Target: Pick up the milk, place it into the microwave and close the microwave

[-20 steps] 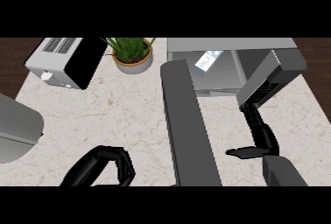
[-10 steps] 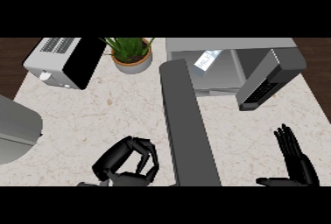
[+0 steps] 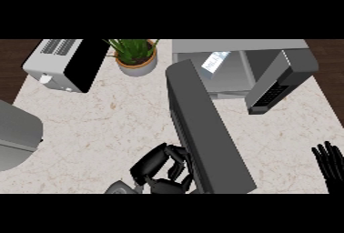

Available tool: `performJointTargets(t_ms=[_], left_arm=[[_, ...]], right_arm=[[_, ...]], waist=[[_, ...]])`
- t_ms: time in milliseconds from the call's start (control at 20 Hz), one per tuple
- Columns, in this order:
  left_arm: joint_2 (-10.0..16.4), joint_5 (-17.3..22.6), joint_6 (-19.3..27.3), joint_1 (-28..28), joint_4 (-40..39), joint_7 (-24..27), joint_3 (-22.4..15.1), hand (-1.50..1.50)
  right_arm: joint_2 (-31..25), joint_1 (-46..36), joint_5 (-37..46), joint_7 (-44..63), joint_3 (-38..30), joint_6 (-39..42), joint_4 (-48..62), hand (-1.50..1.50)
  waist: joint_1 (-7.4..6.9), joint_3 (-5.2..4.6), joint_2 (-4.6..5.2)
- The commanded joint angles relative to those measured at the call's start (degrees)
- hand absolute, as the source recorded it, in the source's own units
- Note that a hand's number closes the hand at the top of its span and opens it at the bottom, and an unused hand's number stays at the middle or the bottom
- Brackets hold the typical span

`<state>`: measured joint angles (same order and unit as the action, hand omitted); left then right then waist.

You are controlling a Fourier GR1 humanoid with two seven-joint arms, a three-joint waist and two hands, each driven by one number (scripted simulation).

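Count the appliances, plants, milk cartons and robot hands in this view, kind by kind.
Appliances: 2, the toaster and the microwave
Plants: 1, the potted plant
Milk cartons: 1, the milk
Hands: 2, the left hand and the right hand
Total: 6

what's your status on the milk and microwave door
Left hand curled beside the open door, right hand open at right edge. Milk inside the microwave. Door not yet closed, nothing seen in its swing.
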<state>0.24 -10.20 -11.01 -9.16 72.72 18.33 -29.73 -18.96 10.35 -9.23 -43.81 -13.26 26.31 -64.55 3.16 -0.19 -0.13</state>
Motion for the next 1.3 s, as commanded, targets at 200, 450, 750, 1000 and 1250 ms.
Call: performJointTargets(t_ms=[200,450,750,1000,1250], left_arm=[[-0.23,9.57,13.73,-4.5,-6.28,-3.55,-18.54,1.5],[-0.21,16.8,22.25,-13.15,-8.08,-7.52,-24.57,1.5],[-0.18,21.86,32.83,-18.89,-8.07,-7.9,-28.02,1.5],[-0.18,25.53,38.29,-25.16,-10.44,-7.41,-27.35,1.5],[-0.21,30.92,44.8,-28.54,-11.01,-6.62,-25.94,1.5]], right_arm=[[-1.9,4.83,-8.52,1.63,2.93,11.01,-14.08,-1.5],[-3.24,2.99,-13.04,9.03,5.58,11.53,-19.89,-1.5],[-4.71,3.67,-16.58,14.7,7.79,10.97,-28.68,-1.5],[-5.84,2.1,-19.25,19.59,9.59,10.53,-32.55,-1.5],[-7.41,2.51,-21.57,22.33,9.75,10.72,-35.66,-1.5]], waist=[[1.25,-0.01,0.17],[2.65,-0.04,0.63],[5.16,-0.16,0.7],[6.5,-0.2,1.36],[7.98,-0.24,1.58]])
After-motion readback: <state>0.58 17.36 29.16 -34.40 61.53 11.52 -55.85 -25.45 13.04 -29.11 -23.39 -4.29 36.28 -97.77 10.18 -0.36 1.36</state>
